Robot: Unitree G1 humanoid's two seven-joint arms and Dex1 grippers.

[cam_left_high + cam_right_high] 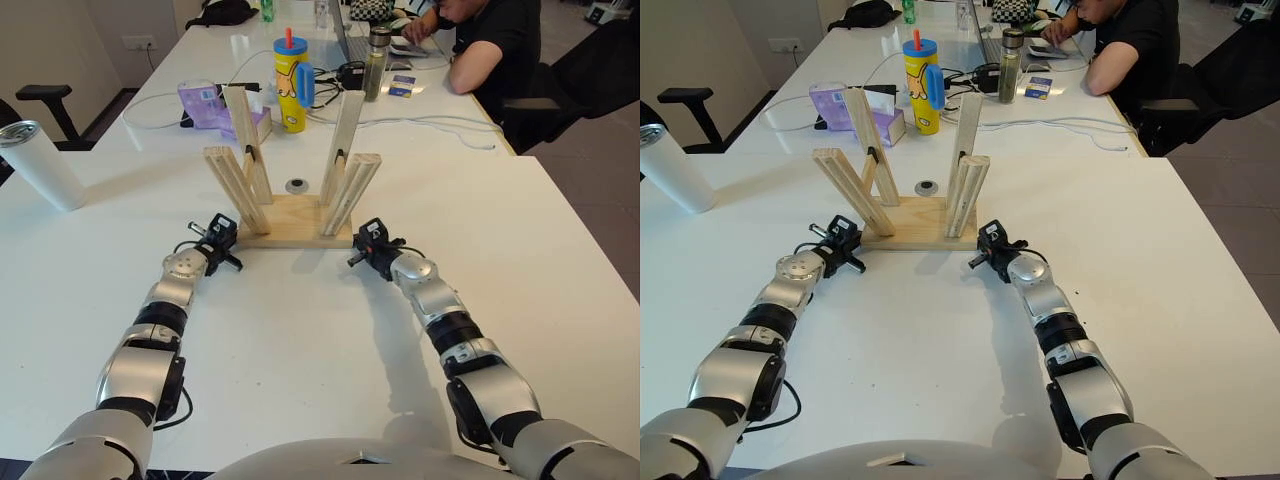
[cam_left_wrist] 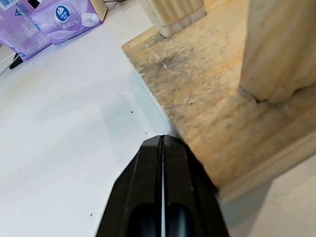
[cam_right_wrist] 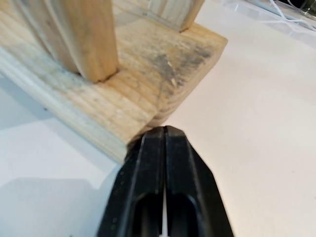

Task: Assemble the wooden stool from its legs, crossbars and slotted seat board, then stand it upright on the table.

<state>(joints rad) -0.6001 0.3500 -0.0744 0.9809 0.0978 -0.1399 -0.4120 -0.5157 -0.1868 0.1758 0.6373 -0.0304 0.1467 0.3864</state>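
Big white table (image 1: 300, 340) takes most of the frame, and centre stage on it is the stool, upside down: slotted seat board (image 1: 295, 225) flat on the tabletop, four legs sticking up and splaying outward. That's two on the robot's left, front (image 1: 232, 188) and back (image 1: 245, 130), and two on the right, front (image 1: 352, 190) and back (image 1: 345, 135). So legs are in the board, but it's not standing upright yet. Far left near the table edge, a white tumbler (image 1: 40, 165), well apart from the stool. Behind the stool, a yellow cup (image 1: 291, 85) w/ blue handle, a purple tissue pack (image 1: 205, 103) beside it, and a dark bottle (image 1: 376, 62) further right. Now the arms: left gripper (image 2: 162, 140) low on the table at the board's near-left corner, fingers pressed tight together, nothing between them, tip right up against the board edge. Right gripper (image 3: 164, 129), same story at the near-right corner: jaws closed flat on each other, tip at the corner; can't tell if it's actually touching. Smallest bit: a little round disc (image 1: 296, 186) on the table just behind the board, btwn the legs.
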